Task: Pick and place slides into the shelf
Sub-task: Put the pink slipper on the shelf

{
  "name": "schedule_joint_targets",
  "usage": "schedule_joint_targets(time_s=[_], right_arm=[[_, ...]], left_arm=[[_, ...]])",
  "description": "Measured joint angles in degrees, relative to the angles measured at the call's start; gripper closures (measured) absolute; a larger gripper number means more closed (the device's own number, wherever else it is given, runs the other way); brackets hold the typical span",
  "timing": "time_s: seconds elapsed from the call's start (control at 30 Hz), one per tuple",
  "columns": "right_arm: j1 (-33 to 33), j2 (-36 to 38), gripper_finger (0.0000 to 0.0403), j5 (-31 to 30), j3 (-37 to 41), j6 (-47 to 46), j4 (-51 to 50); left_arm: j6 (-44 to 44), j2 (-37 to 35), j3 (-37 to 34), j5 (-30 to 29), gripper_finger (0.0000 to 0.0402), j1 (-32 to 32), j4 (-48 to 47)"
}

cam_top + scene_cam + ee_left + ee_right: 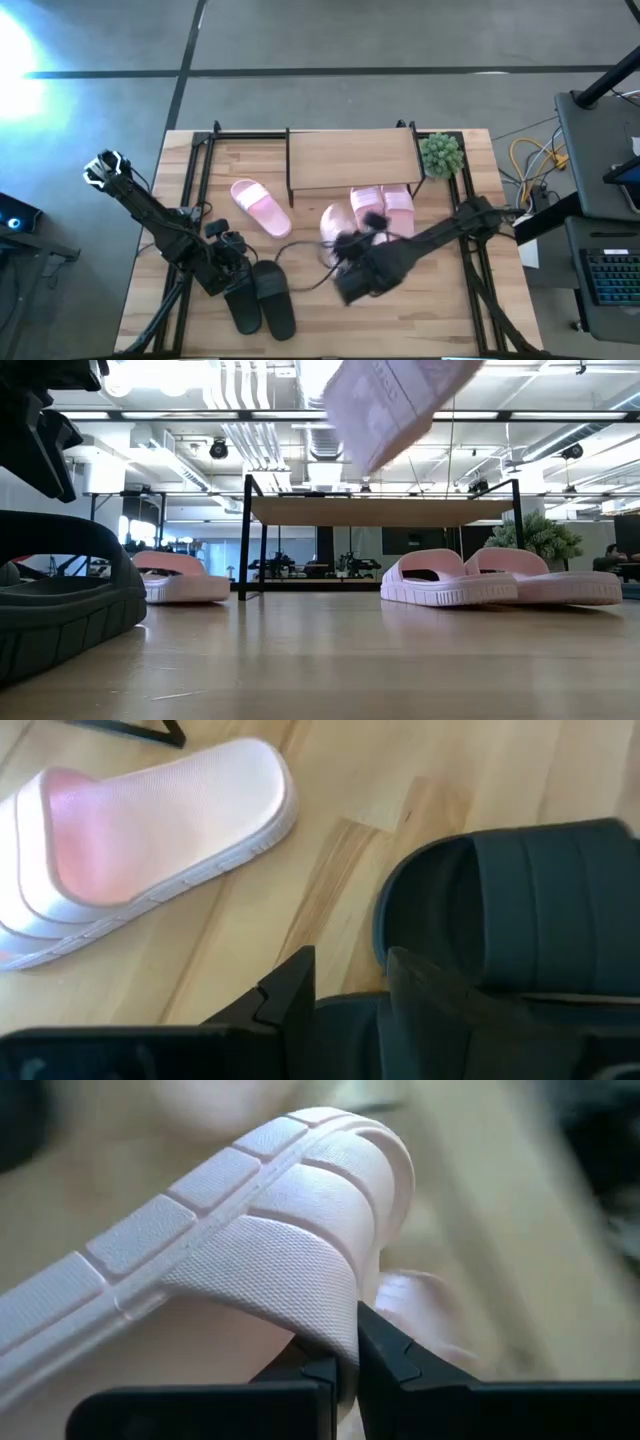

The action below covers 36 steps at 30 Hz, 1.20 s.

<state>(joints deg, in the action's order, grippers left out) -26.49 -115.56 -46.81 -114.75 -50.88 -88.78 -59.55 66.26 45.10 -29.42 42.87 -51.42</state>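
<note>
My right gripper (345,242) is shut on a pale pink slide (330,224) held up over the table's middle; in the low view its sole (400,395) hangs high. A pink pair (385,205) rests sole-down at the near edge of the shelf (350,160). A single pink slide (260,207) lies left of the shelf. Two black slides (265,300) lie near the front edge. My left gripper (350,985) hovers open just above them, touching nothing. My right gripper pinches the edge of the pink slide's wide strap (340,1315) between its two fingers (395,1360). The slide is lifted clear of the table and tilted, its ridged strap (150,1230) turned toward the wrist camera.
A small green plant (440,155) stands at the shelf's far right corner. Black rails (190,200) run along the table's left and right sides. Bare wood lies between the black slides and the shelf.
</note>
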Motion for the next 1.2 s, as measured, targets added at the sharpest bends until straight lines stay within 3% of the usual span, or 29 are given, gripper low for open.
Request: schedule_joint_targets(time_s=[0.07, 0.23, 0.33, 0.5, 0.63, 0.8, 0.87, 1.2], right_arm=[[0.5, 2.4, 0.0393, -5.1, 1.0, -4.4, -1.3], [6.0, 6.9, 0.0392, -12.1, 5.6, 4.3, -1.3], [12.7, 9.4, 0.0391, -12.9, 8.7, 10.3, -1.0], [25.8, 12.7, 0.0391, -8.6, 14.1, 21.6, -1.1], [34.6, 12.6, 0.0391, -8.3, 14.6, 36.9, 0.3], [40.1, 12.0, 0.039, -7.8, 14.7, 52.7, 8.5], [41.6, 11.9, 0.039, -5.0, 14.7, 56.5, 11.2], [46.4, 8.7, 0.039, 0.8, 14.6, 54.8, 13.9]], left_arm=[[0.0, 0.0, 0.0, -0.3, 0.0288, 0.0, 0.4], [0.2, -0.1, 0.0, -1.2, 0.0288, 0.0, 0.7], [0.1, -0.2, 0.0, -1.4, 0.0288, 0.0, 1.6], [0.0, -0.2, 0.0, -2.9, 0.0288, -0.1, 1.8], [-0.1, -0.2, 0.0, -6.5, 0.0288, -0.6, 1.8], [-0.1, -0.3, 0.6, -8.1, 0.0288, -3.6, 1.9], [-0.1, -0.3, 0.7, -8.1, 0.0288, -5.0, 1.9], [3.4, -0.7, 1.1, -8.2, 0.0288, -9.3, 1.9]])
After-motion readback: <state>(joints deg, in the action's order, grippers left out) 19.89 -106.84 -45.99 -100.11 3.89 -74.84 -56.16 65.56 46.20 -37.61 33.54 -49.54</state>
